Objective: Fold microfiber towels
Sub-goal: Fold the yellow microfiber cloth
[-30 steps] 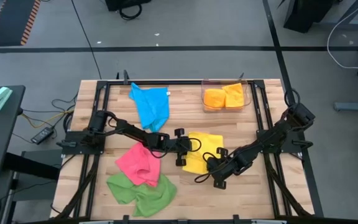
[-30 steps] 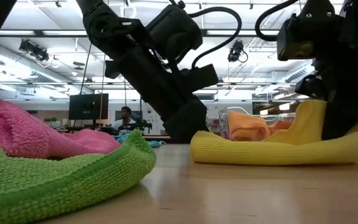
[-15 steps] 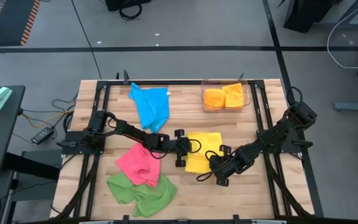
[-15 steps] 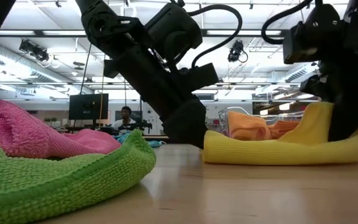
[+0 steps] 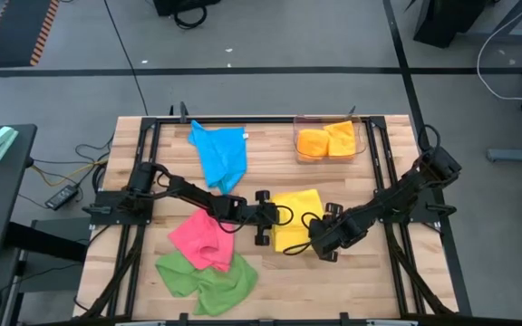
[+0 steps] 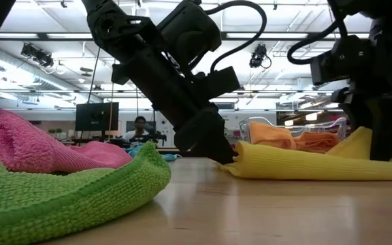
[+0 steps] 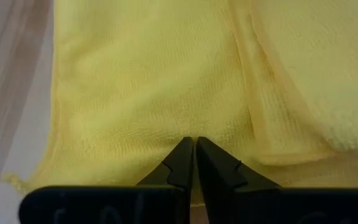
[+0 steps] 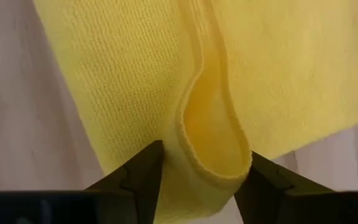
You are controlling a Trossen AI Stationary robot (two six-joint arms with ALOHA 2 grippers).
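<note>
I can read no text, label, brand, number or sign on anything in front of me here.

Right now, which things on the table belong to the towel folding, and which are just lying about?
Job:
- yellow towel, at both hands: left hand shut on its edge, right hand open around a fold
- pink towel
- green towel
- blue towel
- orange towels, in the bin

- clear plastic bin, holding the orange towels

Lying about:
- nothing

Nubby matt cloth yellow towel [image 7: 142, 87]
</note>
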